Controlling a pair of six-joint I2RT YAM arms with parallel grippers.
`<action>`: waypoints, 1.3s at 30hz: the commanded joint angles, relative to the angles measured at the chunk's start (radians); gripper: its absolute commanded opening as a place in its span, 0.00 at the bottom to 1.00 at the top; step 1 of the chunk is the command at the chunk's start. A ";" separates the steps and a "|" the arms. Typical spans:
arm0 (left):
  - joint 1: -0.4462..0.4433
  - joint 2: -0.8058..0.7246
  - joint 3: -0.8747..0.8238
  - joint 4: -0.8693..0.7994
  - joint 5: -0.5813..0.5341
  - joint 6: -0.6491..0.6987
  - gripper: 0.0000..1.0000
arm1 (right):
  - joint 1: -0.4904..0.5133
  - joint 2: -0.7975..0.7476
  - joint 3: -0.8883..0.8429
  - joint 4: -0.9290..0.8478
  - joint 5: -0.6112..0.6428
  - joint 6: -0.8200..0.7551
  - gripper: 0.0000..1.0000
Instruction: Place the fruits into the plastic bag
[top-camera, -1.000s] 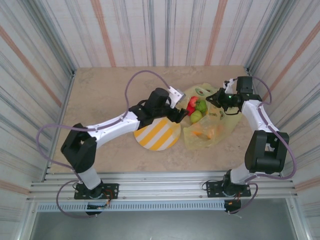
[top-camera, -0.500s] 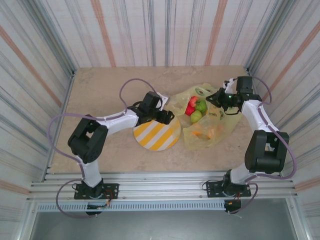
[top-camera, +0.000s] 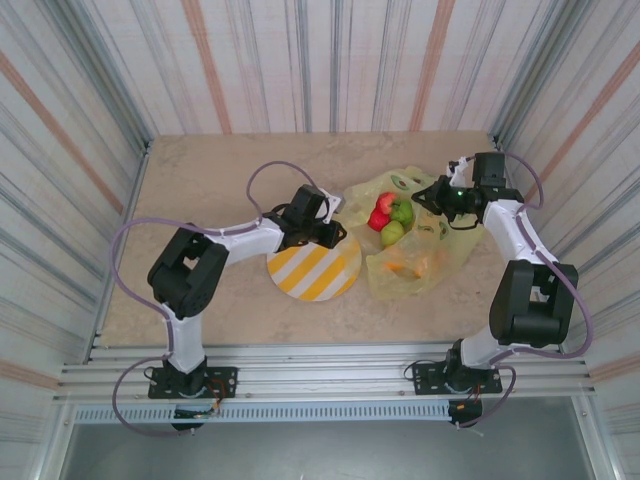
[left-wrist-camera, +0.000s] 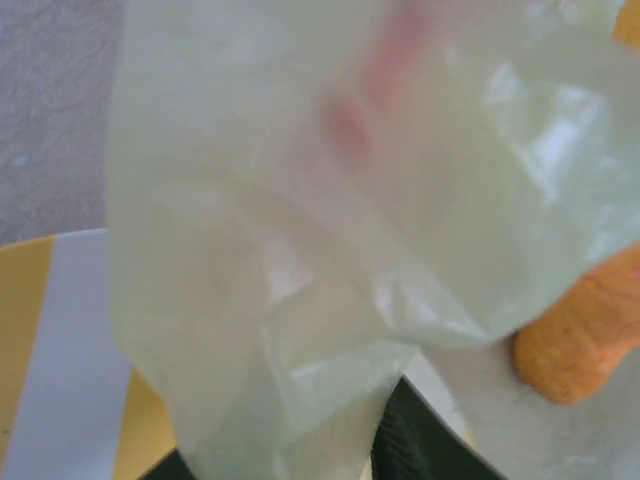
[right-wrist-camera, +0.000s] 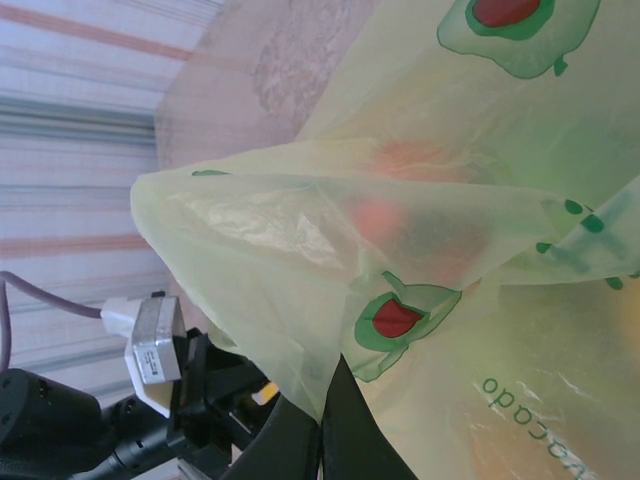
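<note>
Marble-look table (top-camera: 200, 190), striped corrugated walls (top-camera: 100, 90) on three sides.

Right gripper (right-wrist-camera: 322, 415): jaws fully closed, pinching a fold of the plastic bag (right-wrist-camera: 470, 300) at its far right rim.

Left gripper (left-wrist-camera: 290, 455): jaws nearly together on a gathered strip of bag film at the bag's left edge, just above the far rim of the striped plate (top-camera: 315, 272).

Bag mouth spread between the two grippers. In the opening lie two red fruits (top-camera: 381, 210) and two green fruits (top-camera: 402, 211), touching. Orange fruits (top-camera: 415, 265) show through the film, nearer the arm bases.
</note>
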 joint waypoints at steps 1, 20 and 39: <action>-0.016 -0.088 0.017 0.014 0.066 -0.007 0.11 | -0.010 -0.033 0.010 0.006 0.009 -0.013 0.00; -0.107 -0.235 0.278 -0.036 0.132 -0.022 0.00 | -0.007 -0.304 0.161 -0.235 0.440 -0.209 0.00; -0.050 -0.103 0.428 -0.131 -0.081 -0.067 0.00 | 0.082 -0.143 0.238 -0.235 0.693 -0.298 0.00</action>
